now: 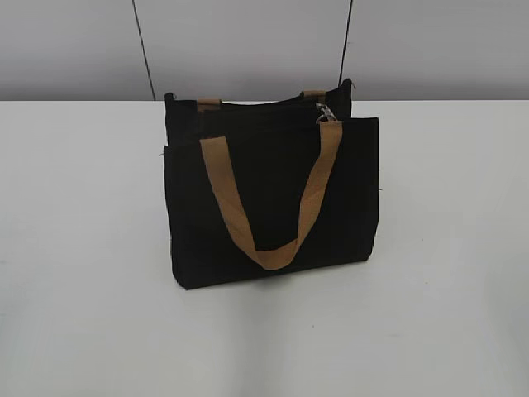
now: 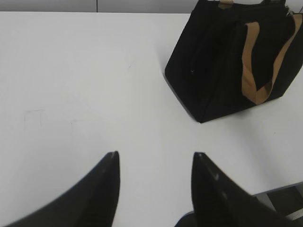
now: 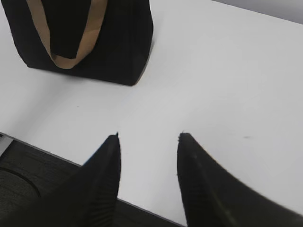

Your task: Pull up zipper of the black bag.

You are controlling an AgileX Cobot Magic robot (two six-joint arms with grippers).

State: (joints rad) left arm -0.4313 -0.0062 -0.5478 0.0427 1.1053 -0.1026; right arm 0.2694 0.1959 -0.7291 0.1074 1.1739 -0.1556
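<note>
The black bag (image 1: 269,194) stands upright on the white table, with a tan handle hanging down its front. The small silver zipper (image 1: 326,112) sits at the top right of the bag's opening. The bag also shows in the left wrist view (image 2: 222,66) at the upper right and in the right wrist view (image 3: 109,42) at the upper left. My left gripper (image 2: 155,158) is open and empty over bare table, well short of the bag. My right gripper (image 3: 148,137) is open and empty near the table's front edge. Neither gripper shows in the exterior view.
The white table (image 1: 83,248) spreads wide around the bag. Its front edge shows in the right wrist view (image 3: 42,151) with dark floor below. A grey wall with two dark cables (image 1: 144,50) stands behind.
</note>
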